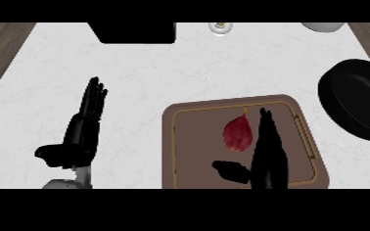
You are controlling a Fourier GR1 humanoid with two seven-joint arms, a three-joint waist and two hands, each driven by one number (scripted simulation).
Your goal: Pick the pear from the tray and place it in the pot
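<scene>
light: bright, even | shadows: faint (barely any) | glare: none visible

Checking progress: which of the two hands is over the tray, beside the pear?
The right hand, fingers straight beside the pear above the tray; the left hand rests over bare counter.

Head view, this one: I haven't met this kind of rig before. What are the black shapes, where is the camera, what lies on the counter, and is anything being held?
The camera sits at the robot's head and looks steeply down on a white counter. The two black shapes are its hands on grey forearms, coming in from the lower edge. The left hand rests open over the bare counter, fingers straight. The right hand is over a brown tray, fingers straight, just beside a red pear lying on the tray. Nothing is held yet. The black pot stands at the right edge, partly cut off. At the far edge are a dark object, a small round item and a pale rounded one, too unclear to name.
</scene>
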